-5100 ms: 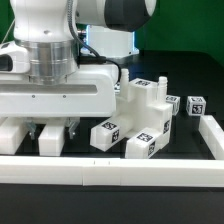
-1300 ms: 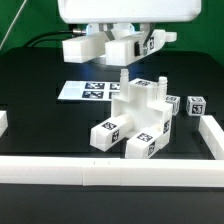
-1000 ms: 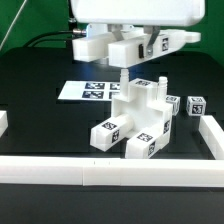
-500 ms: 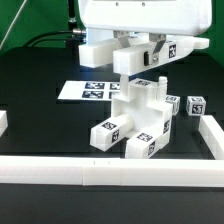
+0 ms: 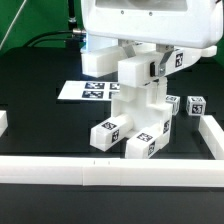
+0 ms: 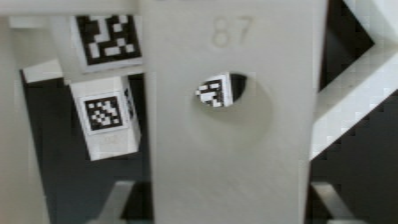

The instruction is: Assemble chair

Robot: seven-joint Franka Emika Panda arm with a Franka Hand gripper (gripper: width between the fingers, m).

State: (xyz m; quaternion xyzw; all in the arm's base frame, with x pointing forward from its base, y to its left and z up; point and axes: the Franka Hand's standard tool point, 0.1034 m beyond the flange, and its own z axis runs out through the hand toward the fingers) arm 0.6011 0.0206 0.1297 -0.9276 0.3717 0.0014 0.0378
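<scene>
My gripper hangs over the table, shut on a white chair frame part that carries a tag on its side. The part hangs just above the part-built chair, a chunky white block with tagged feet toward the front. In the wrist view the held part fills the middle as a broad slat with a round hole showing a tag. My gripper has a finger on either side of it. I cannot tell whether the held part touches the chair below.
Two small tagged cubes stand to the exterior view's right of the chair. The marker board lies flat behind and to the left. Low white border rails run along the front and the right.
My gripper has carried the frame part toward the exterior view's right, up from the table at the front left to just over the part-built chair. The chair and the cubes have not moved.
</scene>
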